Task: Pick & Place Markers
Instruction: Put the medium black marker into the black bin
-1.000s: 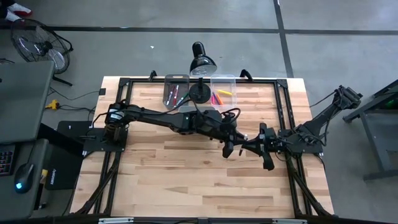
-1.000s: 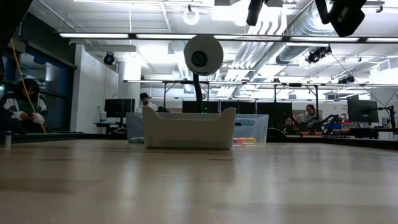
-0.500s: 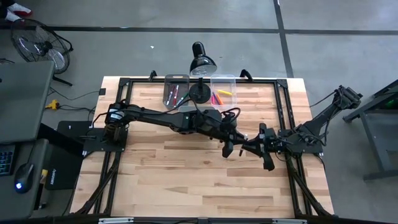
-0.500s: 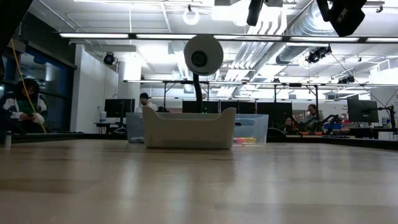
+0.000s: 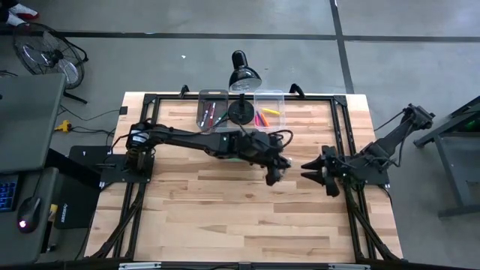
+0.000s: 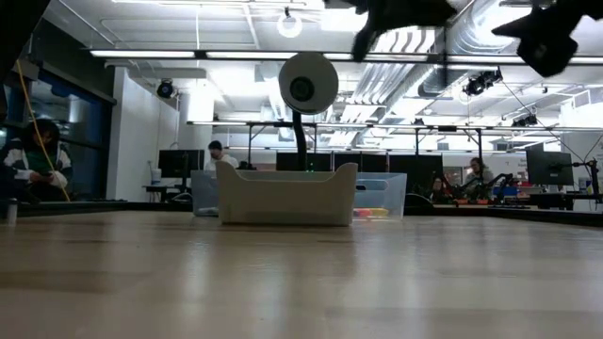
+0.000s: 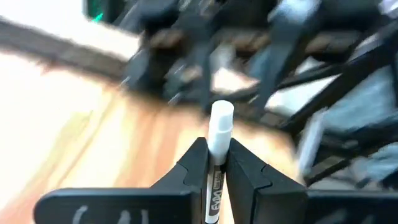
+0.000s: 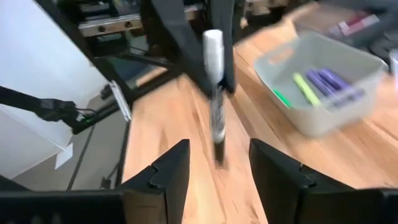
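Left wrist view, left tool (image 7: 216,171) clamping white-capped marker (image 7: 218,140), print reads EXPO

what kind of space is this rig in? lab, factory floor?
Most likely an open robotics lab or workshop. The low view shows rows of monitors on desks, exposed ceiling ducts with strip lights, and people seated at workstations. From above, the wooden table stands on bare concrete floor, with a fan nearby.
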